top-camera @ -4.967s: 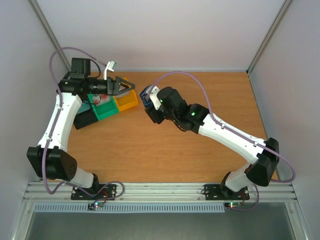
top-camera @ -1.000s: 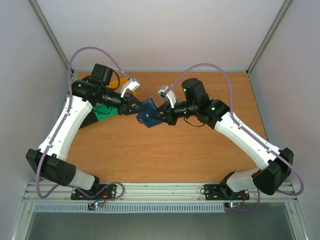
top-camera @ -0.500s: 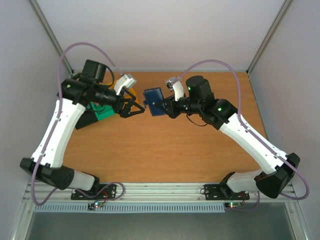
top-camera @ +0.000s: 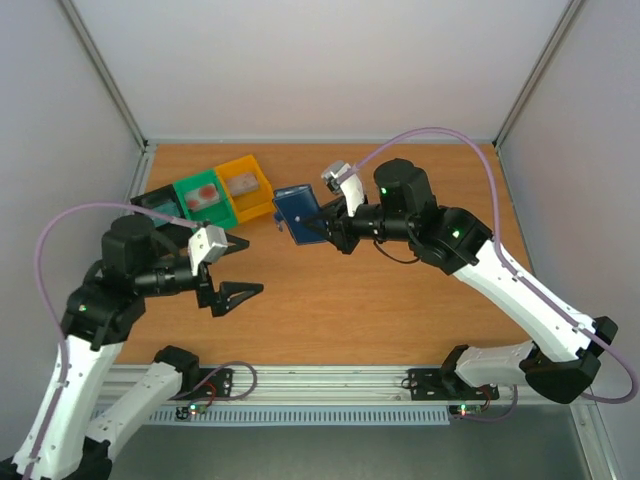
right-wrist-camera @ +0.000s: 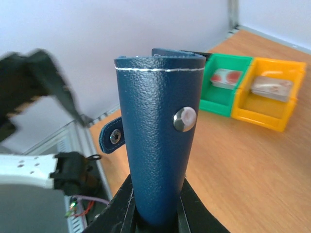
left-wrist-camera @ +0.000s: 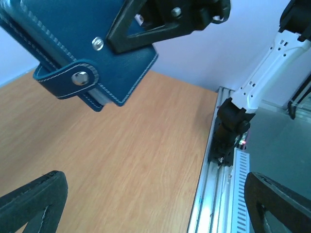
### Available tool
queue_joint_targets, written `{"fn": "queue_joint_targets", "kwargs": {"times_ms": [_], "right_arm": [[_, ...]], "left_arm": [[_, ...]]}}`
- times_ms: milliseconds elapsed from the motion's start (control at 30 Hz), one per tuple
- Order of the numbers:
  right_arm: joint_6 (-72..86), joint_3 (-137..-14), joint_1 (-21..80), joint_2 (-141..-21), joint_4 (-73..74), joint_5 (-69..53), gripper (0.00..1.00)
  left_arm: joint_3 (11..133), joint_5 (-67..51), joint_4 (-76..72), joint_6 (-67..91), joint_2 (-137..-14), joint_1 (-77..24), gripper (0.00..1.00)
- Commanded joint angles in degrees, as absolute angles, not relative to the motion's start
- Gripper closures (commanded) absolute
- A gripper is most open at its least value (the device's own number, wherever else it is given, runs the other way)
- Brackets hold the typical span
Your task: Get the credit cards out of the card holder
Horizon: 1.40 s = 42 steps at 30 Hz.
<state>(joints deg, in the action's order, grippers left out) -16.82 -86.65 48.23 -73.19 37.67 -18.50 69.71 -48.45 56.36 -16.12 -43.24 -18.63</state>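
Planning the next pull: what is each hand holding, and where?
The right hand grips the card holder by one end; the left hand is open, empty.

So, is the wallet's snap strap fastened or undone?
Undone: the strap hangs free beside the wallet, its snap apart from the bare stud.

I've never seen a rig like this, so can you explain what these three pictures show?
Two robot arms are mounted on a metal frame along the front of a wooden table. One picture looks down from above; the other two come from cameras on the wrists. The right end effector is shut on a dark blue card holder, lifted off the table, its snap strap undone. The left end effector is open and empty. At the back left stand a black bin, a green bin and a yellow bin; a pale card lies in the green and another in the yellow.
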Motion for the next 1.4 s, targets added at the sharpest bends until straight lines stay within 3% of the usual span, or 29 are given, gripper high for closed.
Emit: {"fn": "queue_joint_targets", "kwargs": {"times_ms": [0, 100, 167, 267, 533, 600, 900, 1100, 1367], "right_arm": [[-20.64, -85.96, 48.58, -70.49, 32.33, -31.29, 0.99], [-22.48, -85.86, 48.73, -70.89, 30.77, -38.50, 0.99], [-23.61, -85.57, 49.09, -71.33, 29.77, -42.16, 0.99], [-24.98, -87.62, 49.71, -72.74, 31.85, -42.97, 0.99], [-24.96, -90.18, 50.00, -73.85, 34.30, -46.35, 0.99], [-25.06, -90.22, 50.01, -73.98, 34.28, -47.53, 0.99], [-27.42, -93.04, 51.92, -76.04, 36.84, -49.88, 0.99], [-27.30, -93.16, 52.29, -76.44, 35.81, -48.27, 0.99], [-27.27, -93.48, 52.63, -78.53, 34.14, -47.39, 0.99]], "left_arm": [[57.69, -56.10, 27.00, -4.65, -40.47, -18.72, 0.01], [55.35, -58.91, 22.71, -3.21, -40.22, -18.73, 0.06], [53.80, -62.43, 19.12, -3.04, -40.46, -18.72, 0.16], [52.41, -66.69, 13.54, -1.44, -41.29, -18.72, 0.40], [45.90, -69.53, 0.81, 7.13, -35.60, -18.72, 0.91], [45.22, -67.86, -1.82, 9.87, -34.48, -18.74, 0.99], [45.19, -60.18, -6.16, 16.57, -35.61, -18.79, 0.98], [42.48, -62.88, -15.04, 22.00, -35.69, -18.81, 0.66], [42.19, -61.30, -19.06, 26.37, -37.53, -20.11, 0.58]]}}
